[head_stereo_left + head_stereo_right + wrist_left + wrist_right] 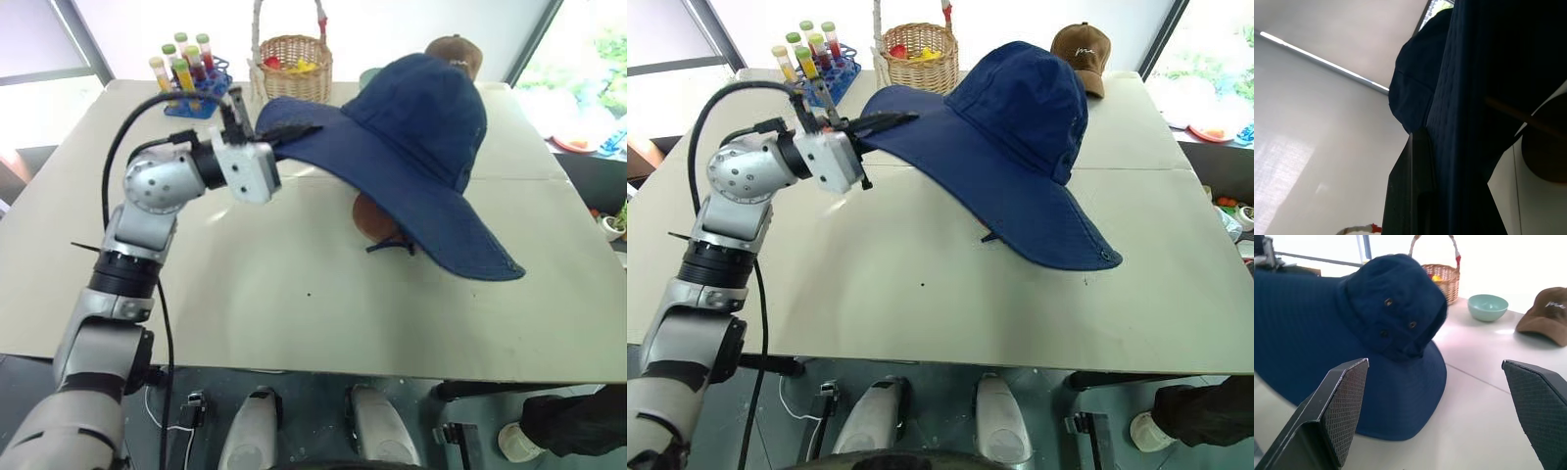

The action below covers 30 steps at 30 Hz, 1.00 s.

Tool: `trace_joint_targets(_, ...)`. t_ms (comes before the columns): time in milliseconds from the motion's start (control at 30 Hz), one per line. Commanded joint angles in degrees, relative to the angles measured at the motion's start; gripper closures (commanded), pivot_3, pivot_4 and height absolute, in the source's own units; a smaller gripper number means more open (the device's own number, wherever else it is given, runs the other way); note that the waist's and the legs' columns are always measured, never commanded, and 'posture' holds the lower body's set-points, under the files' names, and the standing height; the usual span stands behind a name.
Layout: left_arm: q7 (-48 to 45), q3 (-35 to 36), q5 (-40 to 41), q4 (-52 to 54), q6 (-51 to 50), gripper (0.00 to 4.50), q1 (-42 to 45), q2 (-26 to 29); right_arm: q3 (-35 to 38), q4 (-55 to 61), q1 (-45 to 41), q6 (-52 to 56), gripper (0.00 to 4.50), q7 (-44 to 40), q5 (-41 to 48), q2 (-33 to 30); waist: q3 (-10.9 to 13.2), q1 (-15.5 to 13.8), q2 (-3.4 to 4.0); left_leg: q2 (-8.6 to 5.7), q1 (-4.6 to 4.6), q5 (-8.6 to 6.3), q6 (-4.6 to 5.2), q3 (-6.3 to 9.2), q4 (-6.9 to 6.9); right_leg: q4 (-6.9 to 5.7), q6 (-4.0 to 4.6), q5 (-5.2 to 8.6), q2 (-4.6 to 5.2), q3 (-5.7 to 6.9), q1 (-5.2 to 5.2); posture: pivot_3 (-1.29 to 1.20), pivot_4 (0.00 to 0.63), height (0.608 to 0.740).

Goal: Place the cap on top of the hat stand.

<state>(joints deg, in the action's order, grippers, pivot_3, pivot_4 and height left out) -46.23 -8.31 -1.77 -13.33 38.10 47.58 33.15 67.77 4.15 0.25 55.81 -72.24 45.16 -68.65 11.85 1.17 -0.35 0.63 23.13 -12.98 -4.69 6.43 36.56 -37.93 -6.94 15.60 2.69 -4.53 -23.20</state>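
Big navy floppy fabric sun hat (421, 147) draped over brown wooden hat stand (374, 217), mid-table, brim edge pinched at 9 o'clock by left gripper (257, 130). Right gripper (1440, 416) spread wide, empty. Crown best centred on top disc before brim gets released, tbh.

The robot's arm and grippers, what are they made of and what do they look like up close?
The left arm is built of silver-grey metal segments with black rings at the joints and a rounded silver wrist. A black cable loops over it. Its left gripper has a white boxy body and thin black fingers. The right gripper has two broad black fingers with finely textured, gridded pads.
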Motion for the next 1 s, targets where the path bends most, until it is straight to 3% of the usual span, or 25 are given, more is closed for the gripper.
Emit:
trace_joint_targets(33,-1.4,-1.0,-0.4,-1.2,7.6,4.47,-2.5,2.0,-0.7,0.4,-0.8,-1.4,0.0,0.8,0.1,-1.0,0.0,0.1,0.01,0.0,0.0,0.0,0.0,-0.01,0.0,0.0,0.0,0.0,0.0,0.0,0.0,0.0,0.15,0.74)
trace_joint_targets(367,-0.3,-5.8,-9.5,-14.2,17.4,4.47,-4.5,3.9,-8.1,1.9,-3.3,-4.0,0.0,0.9,0.5,-2.0,0.0,0.0,0.03,0.0,-0.02,0.0,0.0,-0.01,-0.03,0.04,0.01,0.0,0.0,-0.01,0.02,0.0,0.15,0.74)
trace_joint_targets(567,6.3,-7.6,-18.8,-21.5,25.5,4.47,-0.9,3.5,-11.3,1.4,-3.7,-6.1,0.0,-0.2,-0.4,-2.6,0.0,-0.1,0.03,0.01,-0.01,0.0,0.0,-0.01,-0.04,0.05,0.0,0.0,0.0,0.0,0.01,0.0,0.15,0.74)
trace_joint_targets(967,14.5,-7.9,-21.9,-25.4,27.7,4.47,4.0,3.3,-17.9,-1.8,-8.4,-9.9,0.0,-0.8,-1.2,-3.3,0.0,0.1,0.03,0.01,-0.02,0.0,0.0,-0.01,-0.11,0.06,0.0,0.0,0.01,0.0,-0.01,0.0,0.15,0.74)
trace_joint_targets(1000,14.1,-8.2,-21.1,-25.4,27.8,4.21,3.9,3.6,-18.3,-2.0,-8.7,-10.2,0.0,-1.0,-1.2,-3.2,0.0,0.1,0.03,0.01,-0.02,0.0,0.0,-0.01,-0.12,0.06,0.0,0.0,0.01,0.0,-0.01,0.0,0.15,0.74)
